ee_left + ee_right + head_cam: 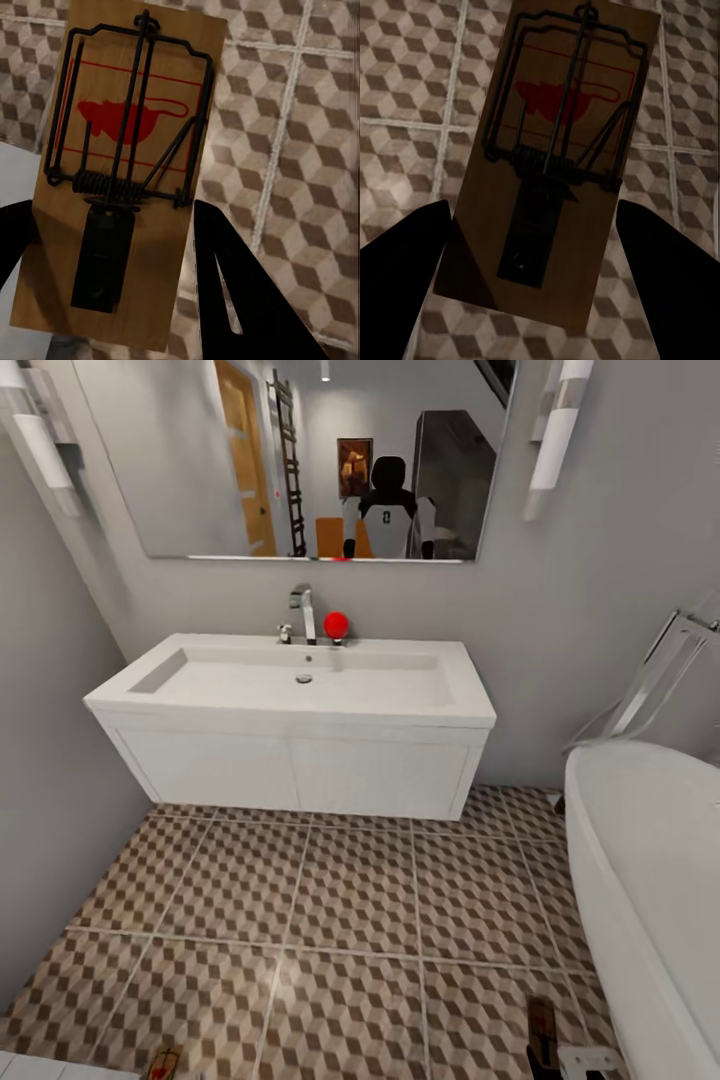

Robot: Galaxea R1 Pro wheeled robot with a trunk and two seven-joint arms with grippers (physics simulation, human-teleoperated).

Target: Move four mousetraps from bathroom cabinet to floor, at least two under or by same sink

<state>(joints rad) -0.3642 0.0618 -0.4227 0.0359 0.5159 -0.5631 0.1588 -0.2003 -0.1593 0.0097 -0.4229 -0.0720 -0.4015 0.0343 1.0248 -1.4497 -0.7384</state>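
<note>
Left wrist view: a mousetrap (124, 172) sits between the left gripper (112, 262)'s two dark fingers (247, 300), wire bail and red mouse print pointing away from the wrist, patterned bathroom floor (300, 150) behind it. Right wrist view: the second mousetrap (559, 161) is clamped the same way between the right gripper (536, 300)'s fingers (667, 277), above the tiles. Head view: both traps peek in at 6–7 and 5 o'clock, the white sink (300, 685) at 12 under a mirror (300, 455), a white tub (650, 890) at 3–4.
</note>
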